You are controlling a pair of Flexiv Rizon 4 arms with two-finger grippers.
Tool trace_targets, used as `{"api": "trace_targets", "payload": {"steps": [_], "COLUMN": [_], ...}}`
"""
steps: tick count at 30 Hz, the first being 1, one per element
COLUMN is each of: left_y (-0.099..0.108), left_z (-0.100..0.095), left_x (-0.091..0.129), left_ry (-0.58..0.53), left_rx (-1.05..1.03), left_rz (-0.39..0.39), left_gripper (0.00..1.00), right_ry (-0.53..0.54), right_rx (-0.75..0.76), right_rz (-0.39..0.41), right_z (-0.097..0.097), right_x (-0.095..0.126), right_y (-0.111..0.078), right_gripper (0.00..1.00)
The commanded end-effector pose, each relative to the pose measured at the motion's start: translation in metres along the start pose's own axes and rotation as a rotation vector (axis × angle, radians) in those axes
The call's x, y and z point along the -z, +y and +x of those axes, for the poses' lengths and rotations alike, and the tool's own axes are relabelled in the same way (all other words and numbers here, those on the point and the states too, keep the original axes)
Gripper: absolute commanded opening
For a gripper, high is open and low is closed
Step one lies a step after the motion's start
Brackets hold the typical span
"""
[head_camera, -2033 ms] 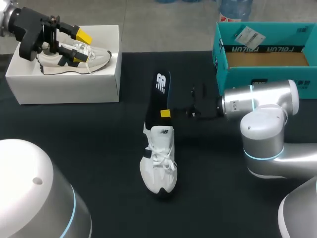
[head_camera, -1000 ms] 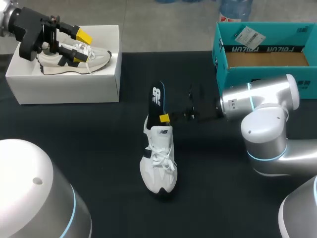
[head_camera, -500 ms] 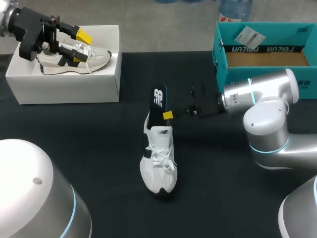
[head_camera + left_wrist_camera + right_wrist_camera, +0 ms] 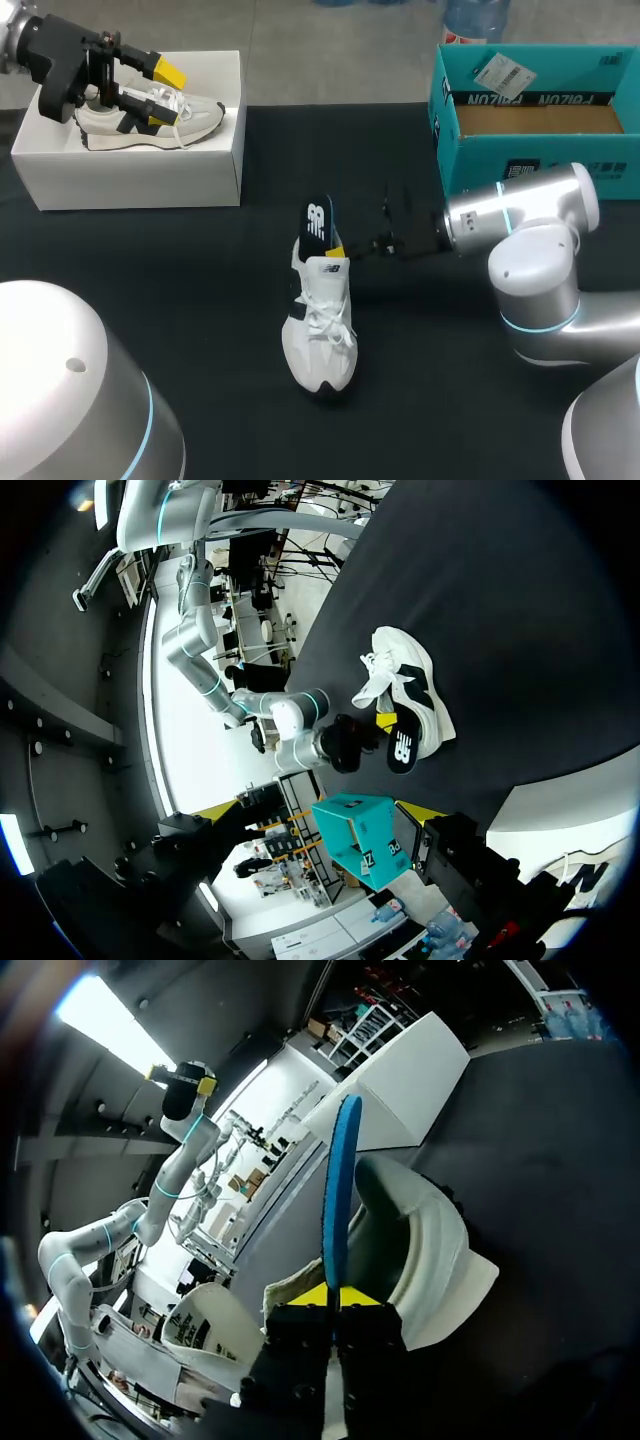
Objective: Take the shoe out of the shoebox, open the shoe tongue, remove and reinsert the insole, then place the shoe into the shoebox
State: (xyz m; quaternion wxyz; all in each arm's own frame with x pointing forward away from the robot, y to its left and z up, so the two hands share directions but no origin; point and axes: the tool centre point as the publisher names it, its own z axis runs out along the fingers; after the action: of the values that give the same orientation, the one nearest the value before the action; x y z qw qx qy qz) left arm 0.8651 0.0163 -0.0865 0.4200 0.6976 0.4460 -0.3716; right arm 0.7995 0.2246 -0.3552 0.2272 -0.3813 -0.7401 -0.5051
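My right pincer [image 4: 337, 250] is clamped on the insole [image 4: 317, 222], just at the collar of the shoe [image 4: 320, 330]. The shoe lies on the black counter [image 4: 180, 300], between the two boxes. Over the last two seconds the insole has slid down: far less of its dark length now stands out behind the heel, and the pincer has followed it in towards the shoe's opening. In the right wrist view the insole [image 4: 340, 1190] is edge-on, a blue strip rising from between the yellow tips out of the shoe. I judge reinsertion is under way but not finished, with the heel end still to seat.

My left pincer [image 4: 150, 90] hangs over a second shoe [image 4: 190, 125] in the white box [image 4: 130, 170]; it is not gripping.

As for writing, the insole carries a white logo. The teal shoebox [image 4: 470, 150] shows dark print on its inner rim and a white tag at its edge; I leave these unread.
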Motion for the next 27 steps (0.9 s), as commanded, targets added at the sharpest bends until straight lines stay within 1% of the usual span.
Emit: {"api": "trace_targets", "payload": {"steps": [1,3,4,13,15,17,20,22,25,27], "left_y": [0.0,0.0,0.0,0.0,0.0,0.0,0.0,0.0,0.0,0.0], "left_z": [-0.001,-0.001,-0.001,-0.001,-0.001,-0.001,-0.001,-0.001,-0.001,-0.001], "left_x": [0.0,0.0,0.0,0.0,0.0,0.0,0.0,0.0,0.0,0.0], "left_ry": [0.004,0.004,0.004,0.004,0.004,0.004,0.004,0.004,0.004,0.004], "left_rx": [0.0,0.0,0.0,0.0,0.0,0.0,0.0,0.0,0.0,0.0], "left_rz": [0.002,0.002,0.002,0.002,0.002,0.002,0.002,0.002,0.002,0.002], "left_gripper": [1.0,1.0,1.0,1.0,1.0,1.0,1.0,1.0,1.0,1.0], "right_ry": [-0.032,-0.042,-0.045,-0.035,-0.032,-0.027,-0.021,-0.019,-0.021,-0.021], "right_rx": [0.023,0.04,0.052,0.103,0.106,0.108,0.106,0.103,0.091,0.08], "right_rz": [0.004,0.007,0.007,0.036,0.041,0.044,0.044,0.043,0.042,0.037], "right_z": [0.009,0.01,0.01,-0.001,-0.003,-0.004,-0.006,-0.007,-0.007,-0.006], "right_x": [0.003,0.006,0.007,0.01,0.01,0.01,0.01,0.009,0.009,0.008], "right_y": [0.008,0.016,0.02,0.051,0.055,0.057,0.057,0.057,0.053,0.05], "right_gripper": [0.33,0.37,0.37,0.3,0.25,0.19,0.18,0.13,0.0,0.0]}}
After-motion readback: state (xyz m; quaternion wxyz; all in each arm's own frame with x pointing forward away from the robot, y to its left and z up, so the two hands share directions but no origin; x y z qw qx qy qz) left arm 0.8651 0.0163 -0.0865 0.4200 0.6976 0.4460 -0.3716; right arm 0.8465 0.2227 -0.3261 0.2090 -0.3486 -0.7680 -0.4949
